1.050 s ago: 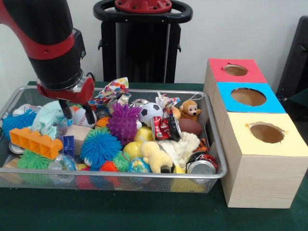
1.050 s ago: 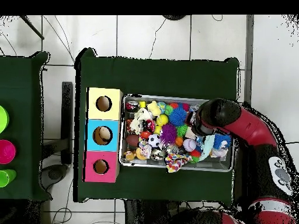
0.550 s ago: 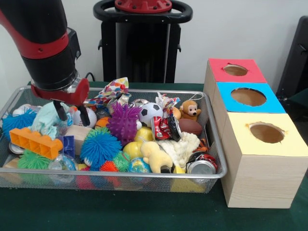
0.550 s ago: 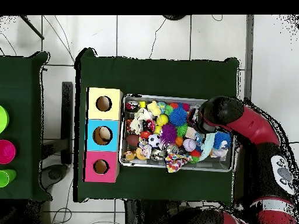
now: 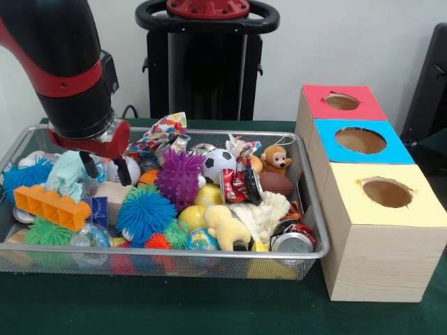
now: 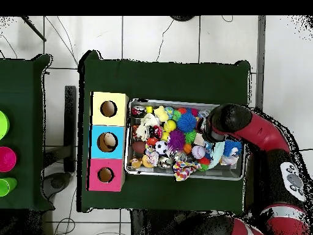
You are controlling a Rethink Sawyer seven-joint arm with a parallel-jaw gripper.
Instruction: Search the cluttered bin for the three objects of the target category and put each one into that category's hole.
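Two fingers spread, the gripper (image 5: 106, 167) hung empty over crowded toys, lower than before, bin (image 5: 307, 209) rim just beside.

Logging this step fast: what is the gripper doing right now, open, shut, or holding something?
Gripper: open, two dark fingers spread apart, holding nothing, low over the clutter at one end of the wire bin.

A pale wall (image 5: 349, 42) stands behind the green-covered table (image 5: 174, 307). Below lies a white tiled floor (image 6: 159, 37), with a second green table (image 6: 21, 92) alongside.
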